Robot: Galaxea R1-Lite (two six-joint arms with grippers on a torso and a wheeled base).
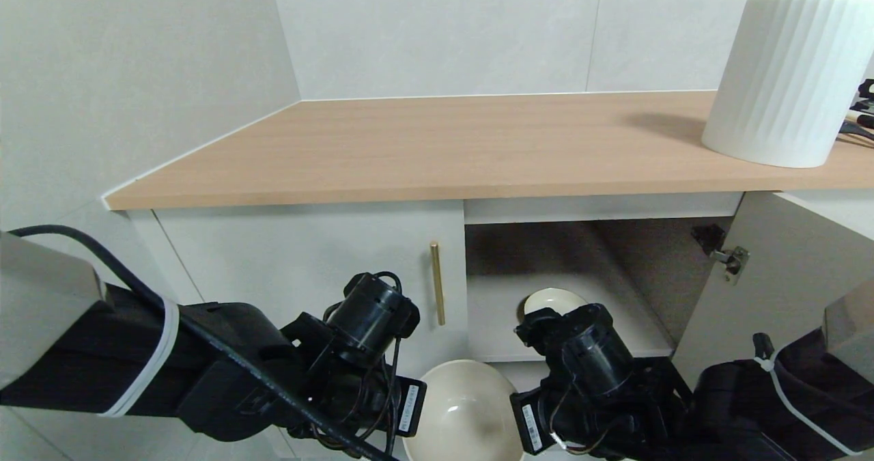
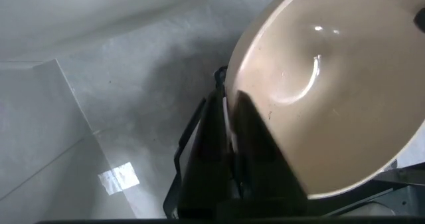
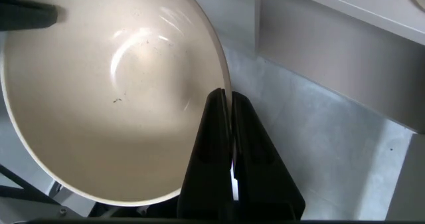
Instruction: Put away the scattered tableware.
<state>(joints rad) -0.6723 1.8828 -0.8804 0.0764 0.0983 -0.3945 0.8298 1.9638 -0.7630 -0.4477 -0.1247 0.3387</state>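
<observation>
Under the wooden tabletop (image 1: 437, 147) the cabinet (image 1: 635, 259) stands open, a pale dish (image 1: 550, 300) inside, and before it the left gripper (image 2: 230, 117) and right gripper (image 3: 229, 117) each pinch opposite sides of the cream bowl (image 1: 464, 410), probably to keep it level.

Bowl (image 1: 464, 410) partly below head view's edge; cabinet dish (image 1: 550, 300) half behind right arm (image 1: 593, 357).

Small bowl (image 1: 552, 300) on shelf (image 1: 635, 331), container (image 1: 785, 78) on countertop (image 1: 437, 147)
</observation>
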